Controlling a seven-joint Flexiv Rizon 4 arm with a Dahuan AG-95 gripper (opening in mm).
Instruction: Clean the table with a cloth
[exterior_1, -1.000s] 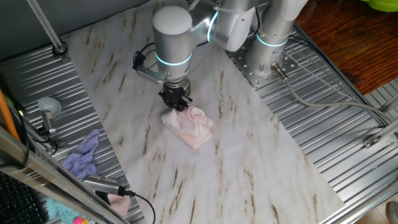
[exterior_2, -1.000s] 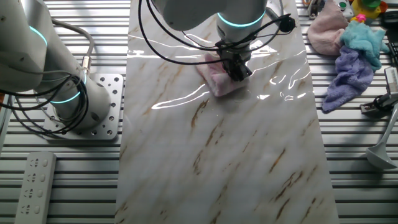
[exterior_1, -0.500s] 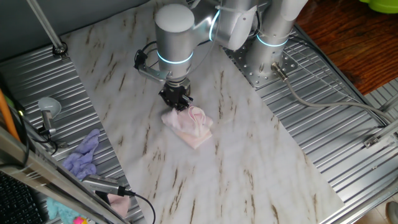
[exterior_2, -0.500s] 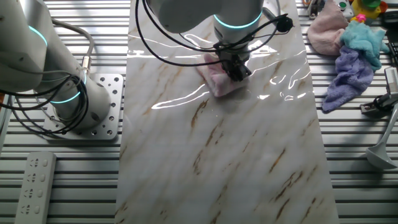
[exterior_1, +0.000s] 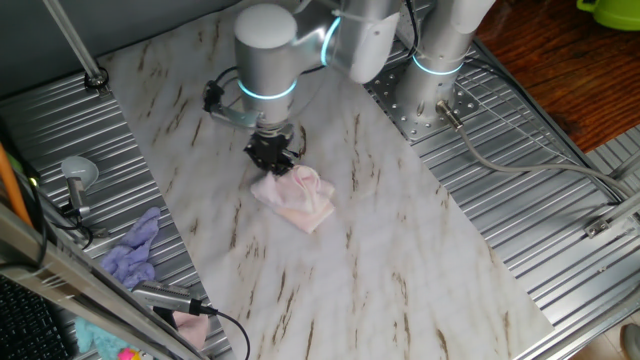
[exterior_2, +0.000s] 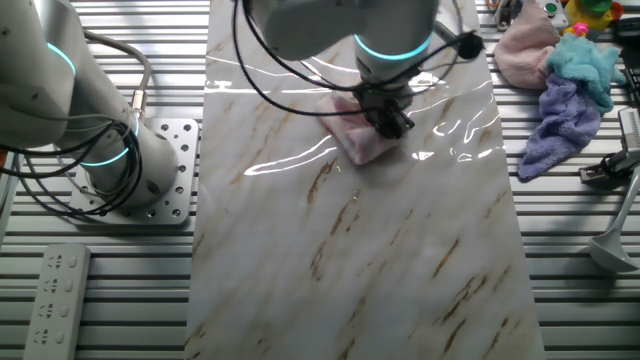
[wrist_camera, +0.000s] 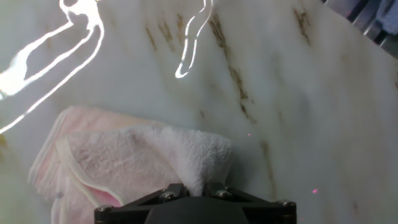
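The pale pink cloth (exterior_1: 296, 198) lies bunched on the white marble-patterned table (exterior_1: 380, 260). My gripper (exterior_1: 271, 160) is shut on the cloth's edge and presses it down on the sheet. In the other fixed view the gripper (exterior_2: 388, 116) sits on the cloth (exterior_2: 356, 135) near the far end of the table (exterior_2: 380, 260). In the hand view the cloth (wrist_camera: 137, 158) rises into a fold pinched between my fingers (wrist_camera: 194, 188), with the table (wrist_camera: 298, 112) around it.
A lavender rag (exterior_1: 132, 252) lies on the ribbed metal at the left, next to a ladle (exterior_1: 76, 176) and a cabled tool (exterior_1: 170, 298). A pink, teal and lavender fabric pile (exterior_2: 560, 70) lies at the right in the other fixed view. The arm's base (exterior_1: 430, 100) stands beside the sheet.
My gripper has dragged the cloth a short way across the table, leftwards in one fixed view and rightwards in the other. It stays shut on the cloth.
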